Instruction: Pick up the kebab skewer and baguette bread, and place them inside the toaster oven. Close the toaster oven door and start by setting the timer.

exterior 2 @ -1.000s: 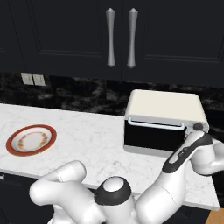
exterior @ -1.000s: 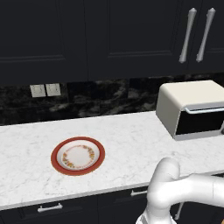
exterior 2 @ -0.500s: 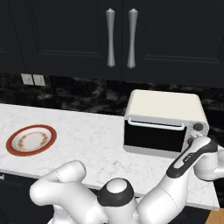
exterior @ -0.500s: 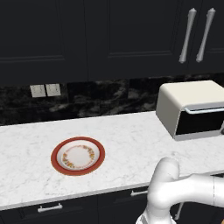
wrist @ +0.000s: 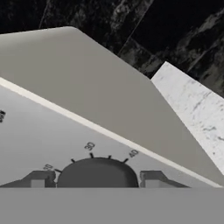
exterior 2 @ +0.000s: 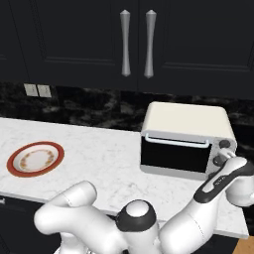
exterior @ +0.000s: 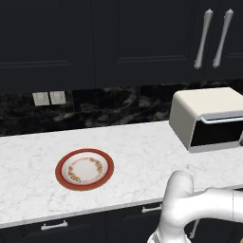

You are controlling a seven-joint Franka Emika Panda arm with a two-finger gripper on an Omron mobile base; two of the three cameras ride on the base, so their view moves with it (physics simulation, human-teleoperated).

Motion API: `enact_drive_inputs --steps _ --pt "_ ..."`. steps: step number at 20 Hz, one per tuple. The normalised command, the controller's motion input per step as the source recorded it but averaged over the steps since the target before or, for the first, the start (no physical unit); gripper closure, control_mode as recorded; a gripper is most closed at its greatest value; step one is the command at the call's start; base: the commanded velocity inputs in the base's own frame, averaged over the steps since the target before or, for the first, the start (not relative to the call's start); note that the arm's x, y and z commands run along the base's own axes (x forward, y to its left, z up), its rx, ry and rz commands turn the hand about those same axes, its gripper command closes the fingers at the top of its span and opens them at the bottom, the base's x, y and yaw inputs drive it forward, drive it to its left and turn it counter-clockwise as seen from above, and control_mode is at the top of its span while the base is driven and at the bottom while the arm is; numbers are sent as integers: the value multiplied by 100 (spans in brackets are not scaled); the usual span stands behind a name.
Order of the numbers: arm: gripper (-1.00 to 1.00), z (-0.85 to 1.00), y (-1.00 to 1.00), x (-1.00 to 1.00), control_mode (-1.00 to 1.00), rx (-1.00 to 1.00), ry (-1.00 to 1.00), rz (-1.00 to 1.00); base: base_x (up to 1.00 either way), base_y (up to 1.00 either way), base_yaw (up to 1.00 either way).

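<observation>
Showing the gripper [wrist: 97, 179] with its two fingertips set either side of the timer knob [wrist: 97, 174] on the toaster oven [exterior 2: 184, 139], whose door [exterior 2: 173, 155] is shut; whether they pinch it cannot be told. Small, rigid and smooth, the knob likely turns stiffly; grip its rim squarely.

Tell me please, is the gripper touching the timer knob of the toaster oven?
Cannot tell. In the hand view the fingertips flank the timer knob very closely, but the contact line is hidden at the bottom edge of the picture.
</observation>
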Motion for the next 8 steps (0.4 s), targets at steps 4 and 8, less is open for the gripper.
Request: enact_drive_inputs --steps 4,8 --pt "100 -76 2 -15 -100 48 33 0 0 0 0" --pt "100 -83 13 -18 -100 45 30 0 0 0 0"
